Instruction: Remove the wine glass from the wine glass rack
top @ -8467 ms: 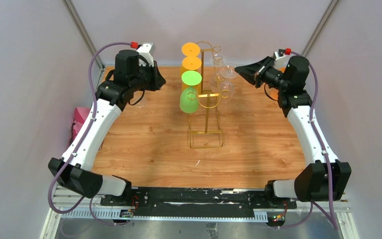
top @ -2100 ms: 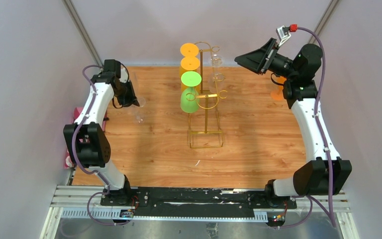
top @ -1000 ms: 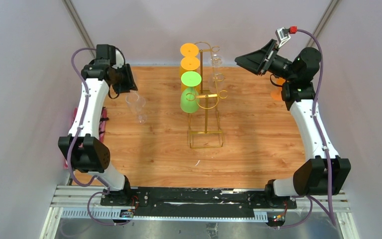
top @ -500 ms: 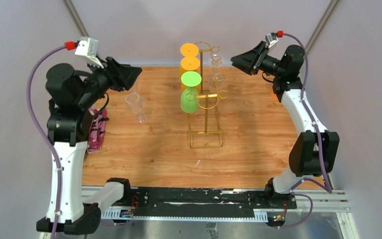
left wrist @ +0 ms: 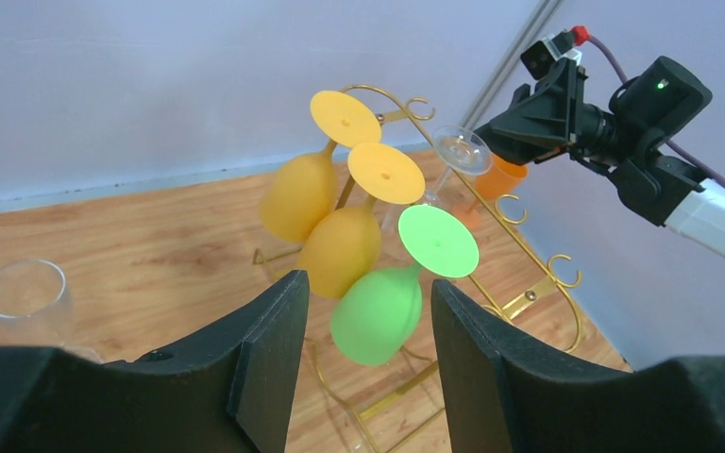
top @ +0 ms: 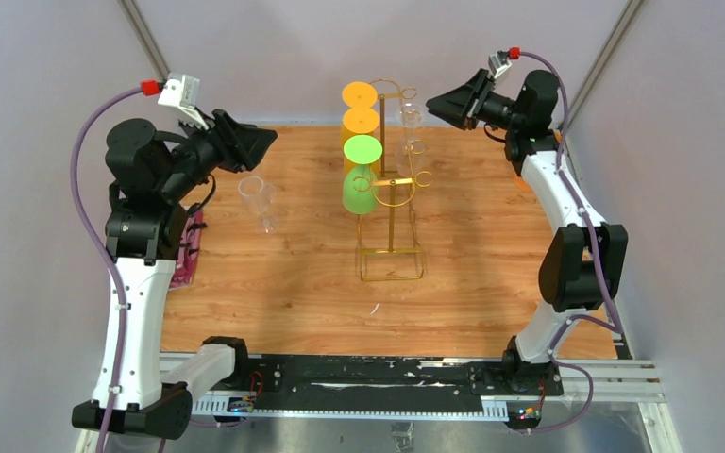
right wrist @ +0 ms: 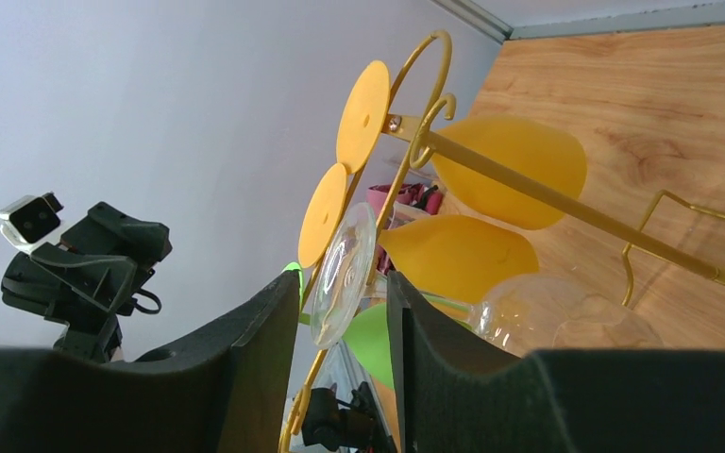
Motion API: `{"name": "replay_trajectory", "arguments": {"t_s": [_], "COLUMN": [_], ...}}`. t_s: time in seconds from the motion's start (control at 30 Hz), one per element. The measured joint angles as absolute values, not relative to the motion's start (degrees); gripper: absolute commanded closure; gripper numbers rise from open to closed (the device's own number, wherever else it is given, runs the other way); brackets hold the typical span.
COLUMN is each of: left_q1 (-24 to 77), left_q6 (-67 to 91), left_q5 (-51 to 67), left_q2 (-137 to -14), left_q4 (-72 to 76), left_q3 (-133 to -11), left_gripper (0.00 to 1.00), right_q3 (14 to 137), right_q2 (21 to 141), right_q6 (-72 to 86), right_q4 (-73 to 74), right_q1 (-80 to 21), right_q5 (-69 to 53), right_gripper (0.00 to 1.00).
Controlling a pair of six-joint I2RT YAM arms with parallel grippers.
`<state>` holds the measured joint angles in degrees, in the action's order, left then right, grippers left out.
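On the wooden table [top: 274, 283] lie a pink object [top: 187, 260] at the left edge and a white scrap [top: 375, 309] near the front.

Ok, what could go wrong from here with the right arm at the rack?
The right gripper has its jaws just short of the thin foot of the clear wine glass; it may slip or crack. The wine glass rack is thin wire with three coloured glasses on the other side, so a sideways pull could tip it.
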<state>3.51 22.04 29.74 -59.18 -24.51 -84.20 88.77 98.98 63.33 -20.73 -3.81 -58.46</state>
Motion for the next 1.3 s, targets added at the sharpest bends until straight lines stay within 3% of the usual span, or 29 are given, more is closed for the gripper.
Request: {"name": "replay_trajectory", "arguments": {"t_s": [0.17, 0.33, 0.6, 0.73, 0.97, 1.3], "left_q1": [3.51, 3.51, 3.51, 3.51, 3.51, 3.51], "left_q6": [21.47, 21.39, 21.34, 21.34, 21.23, 21.21], "left_q5": [29.21, 28.84, 28.71, 28.73, 28.77, 28.86], "left_q2": [-58.59, -58.67, -58.72, -58.70, -58.61, -57.54], "left_q4": [-24.51, -24.56, -24.53, -24.53, -24.56, -25.32], "left_q3": [-84.20, -83.94, -83.55, -83.55, -83.55, -83.55], "left_gripper": [0.44, 0.44, 0.44, 0.44, 0.43, 0.43], "right_q3": [88.92, 88.92, 88.92, 88.92, 89.17, 98.37], "right_q2": [99.96, 100.33, 100.36, 100.36, 100.36, 100.38], "right_q6": [62.94, 62.22, 61.52, 61.41, 61.76, 55.31], "right_q4": [-19.94, -19.18, -18.22, -18.02, -16.86, 3.16], "right_q1": [-6.07, -7.53, -7.51, -7.51, -7.42, -7.33], "right_q5": [-58.46, -58.46, -58.41, -58.39, -58.19, -55.96], "right_gripper": [0.59, 0.70, 0.72, 0.81, 0.84, 1.00]}}
